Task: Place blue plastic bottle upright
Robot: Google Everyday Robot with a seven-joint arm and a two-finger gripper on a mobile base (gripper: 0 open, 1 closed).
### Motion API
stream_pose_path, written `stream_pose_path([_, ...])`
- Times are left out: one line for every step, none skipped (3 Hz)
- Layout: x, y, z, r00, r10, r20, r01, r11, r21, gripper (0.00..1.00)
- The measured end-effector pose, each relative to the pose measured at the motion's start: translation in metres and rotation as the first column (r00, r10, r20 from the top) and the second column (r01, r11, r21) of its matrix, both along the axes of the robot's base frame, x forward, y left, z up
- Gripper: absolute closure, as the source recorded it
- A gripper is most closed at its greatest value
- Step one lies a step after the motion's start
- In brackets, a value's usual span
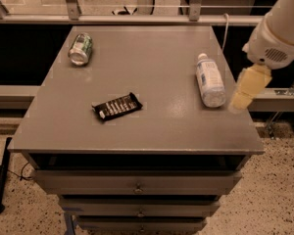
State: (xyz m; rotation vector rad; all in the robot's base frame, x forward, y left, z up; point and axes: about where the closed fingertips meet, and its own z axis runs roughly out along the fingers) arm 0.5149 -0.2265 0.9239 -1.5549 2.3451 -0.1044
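The blue plastic bottle lies on its side on the grey surface, close to the right edge and about halfway between the far and near right corners. Its white cap points toward the far edge and its base toward the near edge. Just beside the base, over the right edge of the surface, hangs the cream-coloured hand, tilted down and inward from the white arm that enters from the upper right. Whether the hand is released or clenched cannot be told, and it grasps nothing that shows. Well apart from the bottle, a dark snack bar lies flat left of the middle, nearer the near edge. A green-and-silver drink can lies on its side by the far left corner. Below the near edge are drawers.
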Motion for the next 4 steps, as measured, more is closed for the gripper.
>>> stream_pose_path([0.056, -0.007, -0.026, 0.9865, -0.159, -0.037, 0.162, 0.984, 0.069, 0.0])
stream_pose_path([0.101, -0.011, -0.036, 0.9382, -0.327, -0.112, 0.343, 0.923, 0.174, 0.0])
stream_pose_path([0.133, -0.003, -0.034, 0.8742, -0.453, -0.174, 0.485, 0.835, 0.26, 0.0])
stream_pose_path([0.155, 0.018, -0.033, 0.8104, -0.548, -0.208, 0.586, 0.755, 0.294, 0.0])
